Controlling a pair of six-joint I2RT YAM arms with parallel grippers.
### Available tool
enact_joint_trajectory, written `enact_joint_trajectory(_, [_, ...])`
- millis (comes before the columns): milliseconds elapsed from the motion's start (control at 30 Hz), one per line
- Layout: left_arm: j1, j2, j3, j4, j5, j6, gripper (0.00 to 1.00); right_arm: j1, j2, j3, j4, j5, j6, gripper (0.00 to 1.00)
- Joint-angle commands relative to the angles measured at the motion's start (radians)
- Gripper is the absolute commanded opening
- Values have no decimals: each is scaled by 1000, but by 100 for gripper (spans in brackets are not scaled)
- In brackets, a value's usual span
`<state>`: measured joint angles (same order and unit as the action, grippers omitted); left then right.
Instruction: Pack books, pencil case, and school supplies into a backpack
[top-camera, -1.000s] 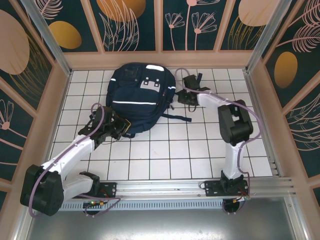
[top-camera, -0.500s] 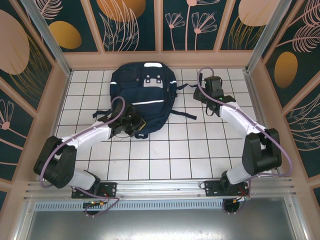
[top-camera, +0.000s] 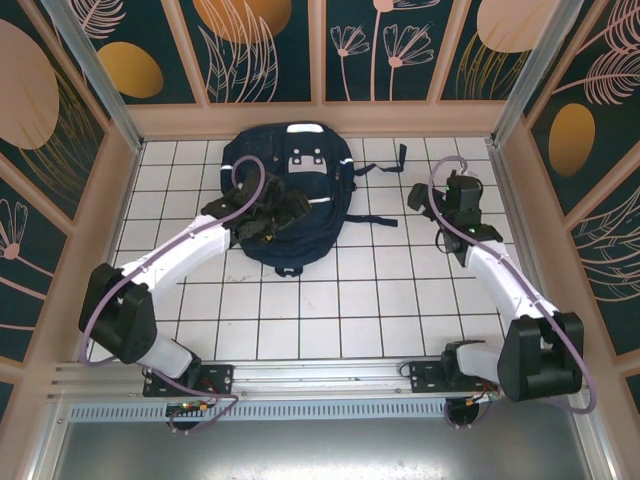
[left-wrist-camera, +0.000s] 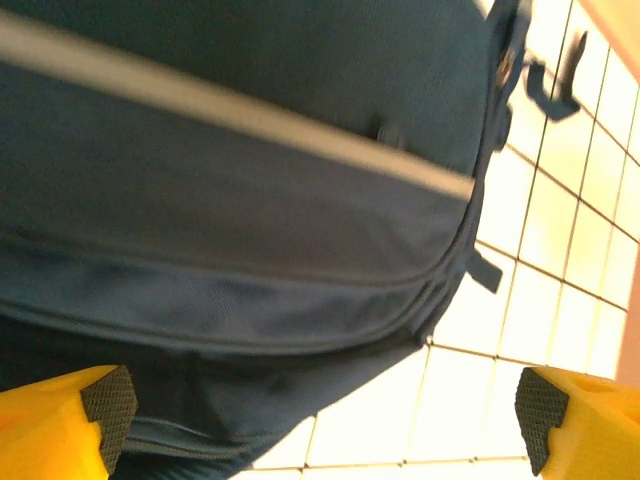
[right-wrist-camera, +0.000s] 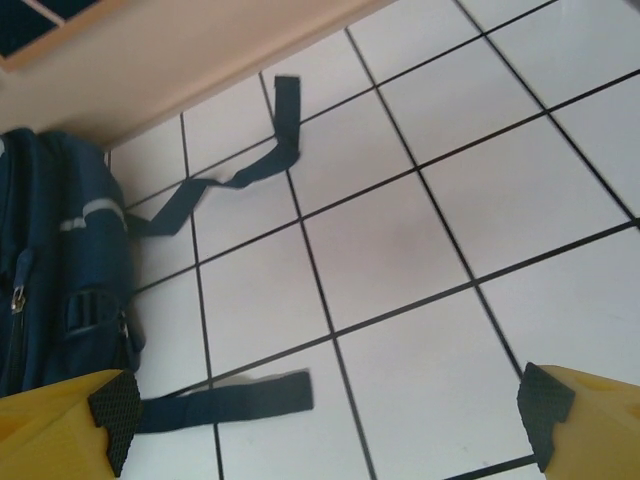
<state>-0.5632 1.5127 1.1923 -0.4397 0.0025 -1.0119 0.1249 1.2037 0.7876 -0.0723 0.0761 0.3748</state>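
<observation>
Jaws wide and empty, the left gripper (top-camera: 278, 212) hovers close over the front of the backpack (top-camera: 300, 165), which lies flat on the tiled table (top-camera: 380, 300) near the far wall. The right gripper (top-camera: 458, 188) hangs equally wide above tiles beside the loose straps (right-wrist-camera: 287, 115). A low sweep by either arm could snag fabric or strap and drag the backpack askew.

backpack (top-camera: 310, 235): on the table (top-camera: 350, 300), directly under the left gripper (top-camera: 278, 212), well to the left of the right gripper (top-camera: 450, 200)
left gripper: over the backpack's middle; bare table beyond its right finger (left-wrist-camera: 560, 425)
straps (right-wrist-camera: 225, 180): two, flat on the table, between backpack and right gripper, ahead and left of it
right gripper: over bare table, apart from the backpack
</observation>
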Motion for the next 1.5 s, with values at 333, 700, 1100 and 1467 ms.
enact_joint_trajectory(333, [287, -199, -242, 213, -635, 498, 99, -27, -190, -344, 435, 157, -246, 99])
enact_joint_trajectory(700, [479, -216, -801, 1193, -720, 795, 98, -59, 79, -460, 899, 299, -305, 99])
enact_joint_trajectory(1100, [514, -21, -941, 1667, -285, 925, 99, -142, 270, -558, 1275, 81, -311, 99])
enact_joint_trajectory(1467, [530, 7, -967, 1736, -200, 943, 99, -137, 335, -578, 1367, 71, -324, 99])
